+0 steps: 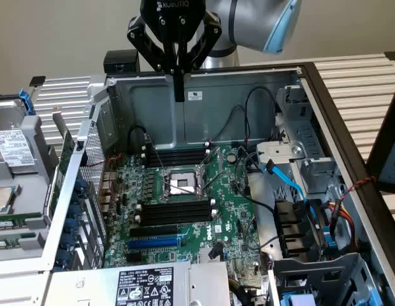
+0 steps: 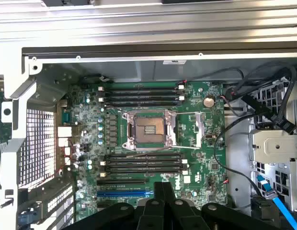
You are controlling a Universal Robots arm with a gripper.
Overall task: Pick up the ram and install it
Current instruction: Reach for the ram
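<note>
- Open grey sheet-metal computer case point(image 1: 204, 108) point(image 2: 139, 67), interior facing up. Contains every item below except the tray and the gripper.
- Green rectangular motherboard point(image 1: 232, 191) point(image 2: 206, 158), flat on the case floor.
- Grey box-shaped power supply with white printed label point(image 1: 143, 285), at the case edge nearest the exterior view.
- Grey tray point(image 1: 19, 172), outside the case at the exterior view's left. Holds thin green strips point(image 1: 3, 224), too small to identify.
- Black two-finger gripper point(image 1: 179, 95) point(image 2: 163, 188), hanging by the rear wall of the case, well above the motherboard. Jaws pressed fully together, nothing visible between them.
- Two banks of long black memory slots point(image 1: 178, 156) point(image 2: 141, 93), one bank on each side of the socket.
- Square silver processor socket point(image 1: 181, 183) point(image 2: 148, 128), between the two banks.
- Long blue expansion slot point(image 1: 154, 243) point(image 2: 124, 193), near one bank, on the side away from the socket.
- Light-blue flat cable point(image 1: 290, 182) point(image 2: 282, 211), in the drive-bay area at the exterior view's right.
- Small round silver coin cell point(image 2: 209, 101), picked out by the wrist view near one end of a slot bank.
- Ram: location cannot be told from either view.
</note>
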